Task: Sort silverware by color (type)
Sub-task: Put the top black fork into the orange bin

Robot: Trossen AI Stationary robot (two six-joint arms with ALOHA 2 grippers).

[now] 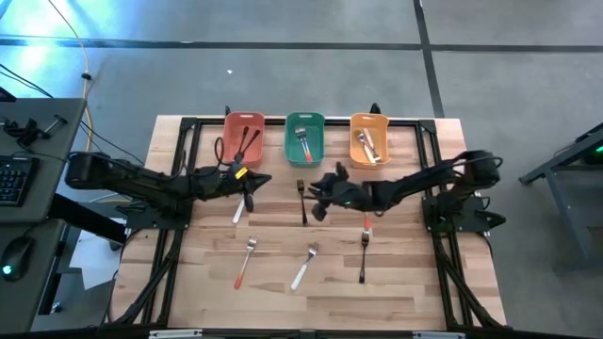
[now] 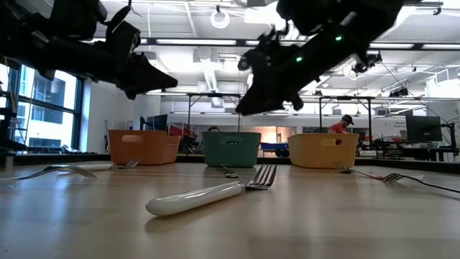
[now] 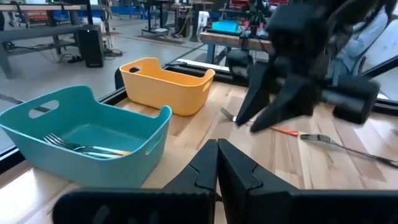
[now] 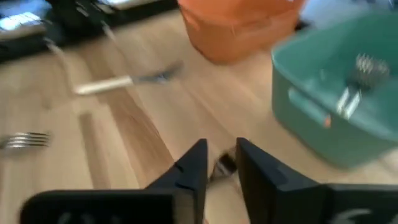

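**Both grippers hang empty over the table's middle, silverware half sorted**

The left gripper [image 1: 252,181] hangs above the wood table [image 1: 405,292] in front of the red bin [image 1: 243,135], beside a white-handled piece [image 1: 239,208] lying on the boards. In the left wrist view its fingers [image 3: 205,168] are pressed together with nothing between them.

The right gripper [image 1: 320,188] hovers in front of the green bin [image 1: 304,137], just beside a black-handled fork [image 1: 301,201] that lies on the table. In the right wrist view its fingers [image 4: 193,168] stand a little apart with a narrow gap; a blurred metal piece shows on the wood below that gap, possibly the fork's head, though the view is too soft to be sure. Nothing is gripped.

The silverware is split between bins and table. The red bin holds black-handled pieces [image 1: 247,141], the green bin holds two pieces with metal heads [image 1: 301,139], and the orange bin [image 1: 368,137] holds light-coloured pieces [image 1: 367,146].

Still loose on the table nearer the front edge are a fork with a red-orange handle [image 1: 245,264], a white-handled fork [image 1: 303,266] and another black-handled fork [image 1: 363,256]. A short red-orange handle [image 1: 366,223] lies just under the right arm. In the low view the white-handled fork lies nearest the camera, its tines pointing toward the bins.
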